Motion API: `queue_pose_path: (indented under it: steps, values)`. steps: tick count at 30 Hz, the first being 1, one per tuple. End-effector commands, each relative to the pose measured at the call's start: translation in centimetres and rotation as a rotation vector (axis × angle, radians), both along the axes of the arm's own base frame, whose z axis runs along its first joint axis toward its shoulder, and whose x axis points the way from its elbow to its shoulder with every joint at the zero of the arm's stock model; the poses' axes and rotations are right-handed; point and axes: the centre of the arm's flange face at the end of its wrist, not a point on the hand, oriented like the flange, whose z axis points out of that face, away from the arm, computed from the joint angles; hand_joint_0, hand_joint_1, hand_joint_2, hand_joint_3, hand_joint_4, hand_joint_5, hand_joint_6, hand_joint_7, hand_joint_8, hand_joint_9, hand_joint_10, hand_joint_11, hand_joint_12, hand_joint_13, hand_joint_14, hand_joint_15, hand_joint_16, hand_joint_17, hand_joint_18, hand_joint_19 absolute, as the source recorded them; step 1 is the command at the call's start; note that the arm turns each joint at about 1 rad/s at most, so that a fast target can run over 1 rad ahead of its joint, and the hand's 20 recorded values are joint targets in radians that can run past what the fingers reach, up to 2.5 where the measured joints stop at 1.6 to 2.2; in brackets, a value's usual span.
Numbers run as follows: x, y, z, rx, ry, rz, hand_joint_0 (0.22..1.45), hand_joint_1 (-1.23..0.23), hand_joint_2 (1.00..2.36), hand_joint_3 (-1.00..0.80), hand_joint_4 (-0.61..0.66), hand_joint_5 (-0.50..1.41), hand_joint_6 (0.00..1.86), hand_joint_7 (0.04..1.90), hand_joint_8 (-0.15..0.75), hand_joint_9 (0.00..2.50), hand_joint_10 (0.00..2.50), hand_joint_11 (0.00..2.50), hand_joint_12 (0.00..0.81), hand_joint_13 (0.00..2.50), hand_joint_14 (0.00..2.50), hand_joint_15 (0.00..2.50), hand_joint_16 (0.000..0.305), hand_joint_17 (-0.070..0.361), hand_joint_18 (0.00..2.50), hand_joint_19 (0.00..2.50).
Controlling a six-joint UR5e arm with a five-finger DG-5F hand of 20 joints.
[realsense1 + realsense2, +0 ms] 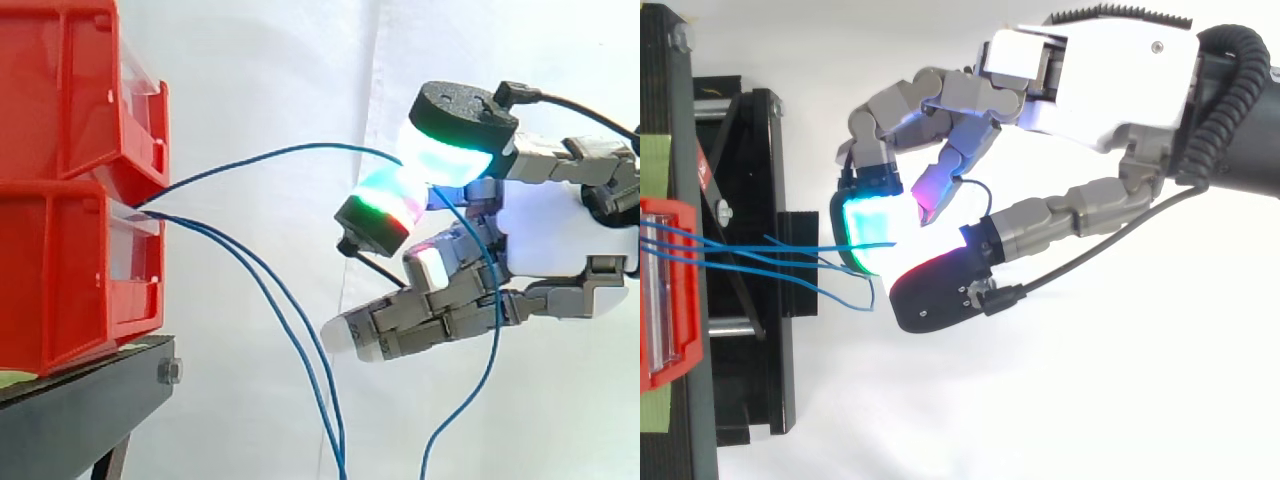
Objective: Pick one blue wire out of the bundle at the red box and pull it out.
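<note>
White curtain (260, 60), hand (545, 235) pinching one blue wire (280, 151) (between glowing pads (450, 155)), near red bins (60, 250)

Below the hand (545, 235), the upper blue wire (300, 148) and two lower blue wires (338, 455) run off the bottom edge. Between its pads (450, 160) the upper one is hidden. Opposite the hand, all vanish inside the red bins (60, 270).

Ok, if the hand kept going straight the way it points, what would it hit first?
Probably the slack blue wires hanging between the hand, with its pinched blue wire, and the red bins, then the bins' front; depth unclear.
</note>
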Motion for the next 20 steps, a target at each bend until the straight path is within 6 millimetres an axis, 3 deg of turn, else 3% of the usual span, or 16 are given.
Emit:
queue_pose_path:
  steps: [1, 2, 3, 4, 5, 20]
  values:
    - [-0.03, 0.0, -0.05, 0.0, 0.001, 0.0, 0.49, -0.74, 1.35, -0.07, -0.14, -0.08, 0.84, 1.14, 0.304, 1.1, 0.02, 0.64, 0.436, 0.4, 0.0, 0.12, 0.078, 0.176, 0.19, 0.14]
    - [-0.03, 0.0, -0.05, 0.0, 0.001, 0.0, 0.49, -0.74, 1.35, -0.07, -0.14, -0.08, 0.84, 1.14, 0.304, 1.1, 0.02, 0.64, 0.436, 0.4, 0.0, 0.12, 0.078, 0.176, 0.19, 0.14]
    - [0.01, 0.0, 0.03, 0.0, 0.0, 0.0, 0.52, -0.76, 1.26, -0.04, -0.13, -0.08, 0.83, 1.17, 0.304, 1.09, 0.02, 0.64, 0.433, 0.4, 0.0, 0.12, 0.078, 0.175, 0.19, 0.14]
    - [0.01, 0.0, 0.03, 0.0, 0.0, 0.0, 0.49, -0.74, 1.36, -0.07, -0.14, -0.08, 0.84, 1.13, 0.308, 1.1, 0.02, 0.63, 0.434, 0.41, 0.0, 0.13, 0.078, 0.176, 0.19, 0.16]
    - [-0.03, 0.0, -0.05, 0.0, 0.001, 0.0, 0.52, -0.76, 1.26, -0.04, -0.14, -0.08, 0.83, 1.17, 0.303, 1.09, 0.02, 0.64, 0.432, 0.41, 0.0, 0.12, 0.078, 0.174, 0.2, 0.14]
    - [-0.01, 0.0, -0.03, 0.0, 0.0, 0.0, 0.51, -0.75, 1.27, -0.04, -0.13, -0.08, 0.83, 1.16, 0.312, 1.08, 0.02, 0.61, 0.432, 0.43, 0.0, 0.13, 0.078, 0.174, 0.22, 0.15]
